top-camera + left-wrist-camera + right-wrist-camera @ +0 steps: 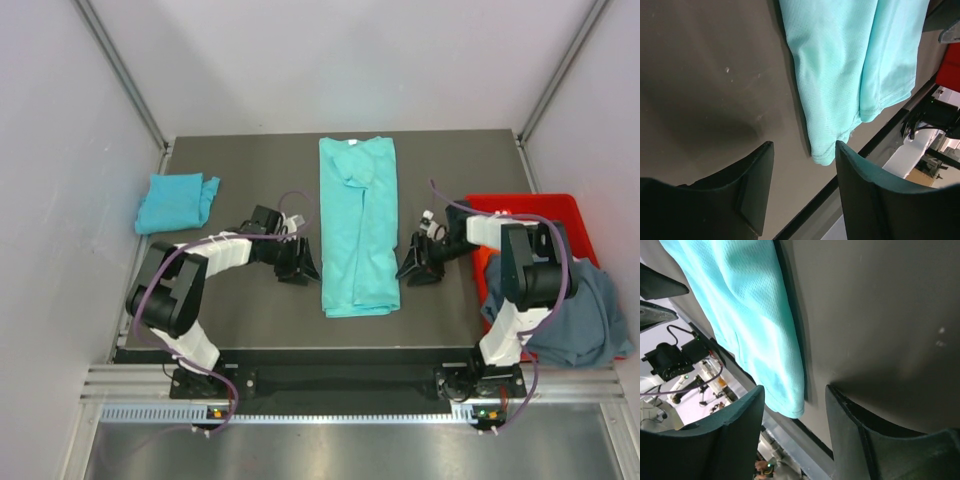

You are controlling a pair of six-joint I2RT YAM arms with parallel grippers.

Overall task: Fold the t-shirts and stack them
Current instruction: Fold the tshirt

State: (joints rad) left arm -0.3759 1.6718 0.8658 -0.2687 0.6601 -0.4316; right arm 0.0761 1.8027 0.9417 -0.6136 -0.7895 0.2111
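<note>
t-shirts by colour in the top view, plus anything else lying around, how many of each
mint-teal shirt: 1
cyan-blue shirt: 1
grey-blue shirt: 1
red crate: 1
total: 4

From here the slate grey-blue shirt [575,315] lies slumped over the near end of the red crate [535,207], hiding most of it, and the right arm [528,268] covers more. Both wrist views cut the mint-teal shirt [850,65] off at the top edge. Past the bench [705,75] edge the clutter is only a blur
</note>
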